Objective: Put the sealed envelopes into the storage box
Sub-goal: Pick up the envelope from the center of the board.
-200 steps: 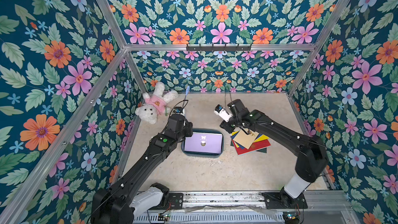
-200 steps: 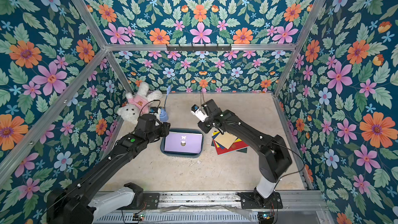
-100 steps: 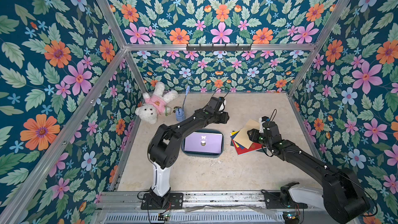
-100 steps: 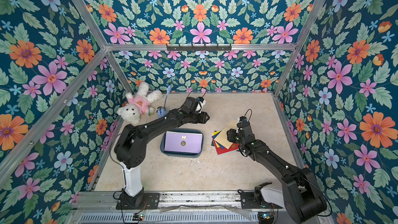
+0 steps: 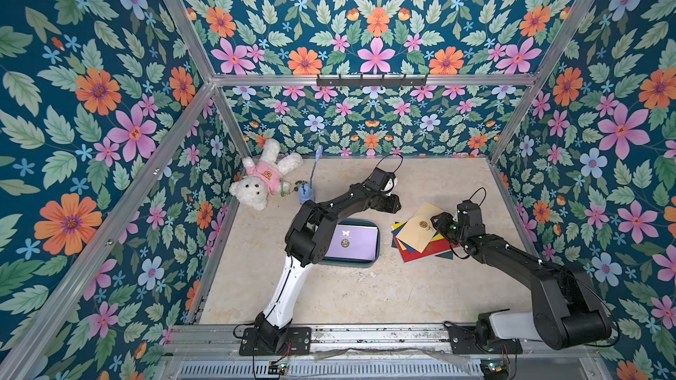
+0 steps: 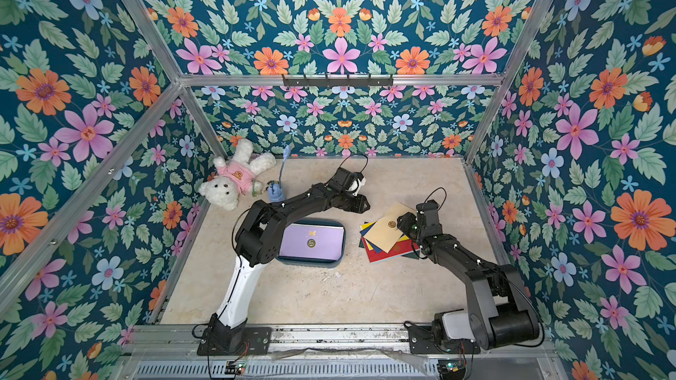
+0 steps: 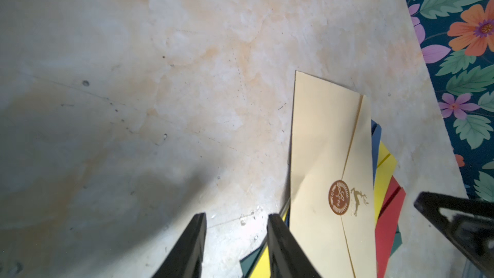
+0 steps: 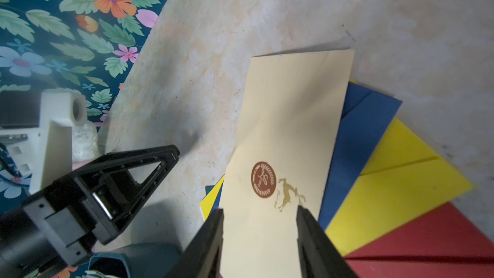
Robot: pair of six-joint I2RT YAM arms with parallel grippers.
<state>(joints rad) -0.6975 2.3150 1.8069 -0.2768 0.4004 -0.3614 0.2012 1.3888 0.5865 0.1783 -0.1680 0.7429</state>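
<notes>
The sealed envelopes (image 5: 411, 237) sit in two places on the marbled bench (image 5: 365, 294). A lilac envelope (image 5: 356, 241) with a small round seal lies flat inside the storage box (image 5: 351, 263), a shallow dark teal tray near the middle of the bench, and nearly fills it. The rest form a loose fanned pile to the right of the box and apart from it. On top of the pile is a cream envelope (image 6: 382, 232) with a brown round seal and a gold deer print, turned at an angle to those beneath it, so that one end juts past the pile over bare bench. Under it the right wrist view shows a navy envelope (image 8: 358, 119), a yellow envelope (image 8: 395, 177) and a red envelope (image 8: 427, 236). A dark green envelope (image 7: 254, 259) peeks out at the bottom of the pile. The right end effector (image 8: 260, 208) is over the cream envelope close to its seal. It is released, with its fingers standing apart and the cream face showing between them. I cannot tell whether the tips touch the paper. The left end effector (image 7: 236, 215) is also released, its fingers parted with mostly bare bench and the corners of a yellow and the dark green envelope between them. In both top views it sits behind the box and just beside the back-left side of the pile (image 5: 393, 204). A white teddy bear (image 5: 256, 184) in a pink shirt lies in the back left corner. A small light-blue cup (image 5: 306, 193) stands next to the teddy bear, well apart from the envelopes.
</notes>
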